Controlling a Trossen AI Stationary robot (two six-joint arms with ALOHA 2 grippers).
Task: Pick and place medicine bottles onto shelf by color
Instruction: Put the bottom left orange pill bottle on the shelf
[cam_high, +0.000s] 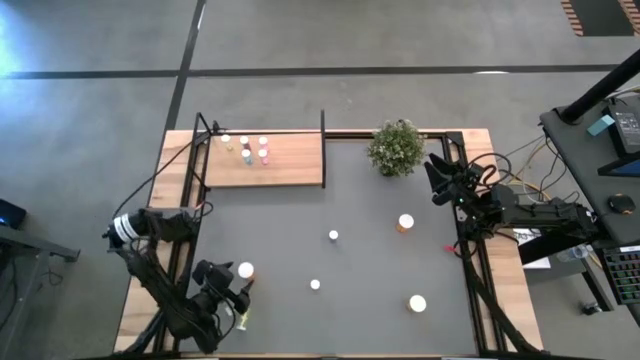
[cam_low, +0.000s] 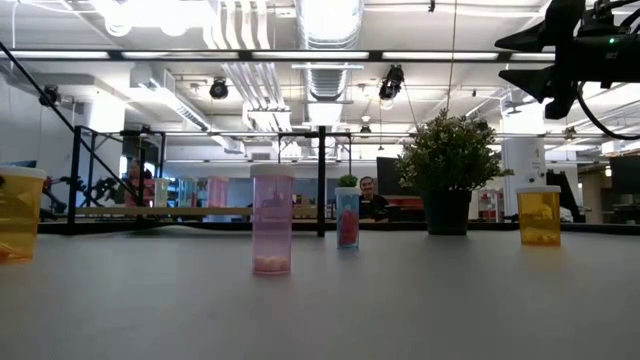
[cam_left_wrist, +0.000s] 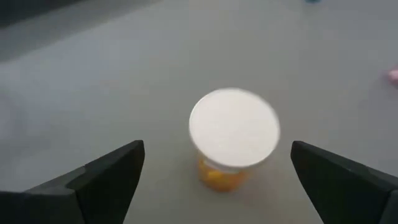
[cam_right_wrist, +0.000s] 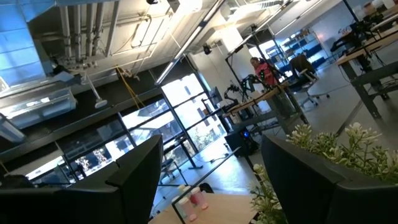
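- Your left gripper (cam_high: 243, 288) hangs over an orange bottle (cam_left_wrist: 233, 134) at the table's near-left edge, fingers (cam_left_wrist: 102, 180) wide apart, not touching it.
- Your right gripper (cam_high: 437, 172) waits at the far-right edge beside the plant (cam_high: 396, 147), fingers apart.
- Other bottles stand on the shelf (cam_high: 290, 165), far left; the centre has scattered bottles with open room between them.
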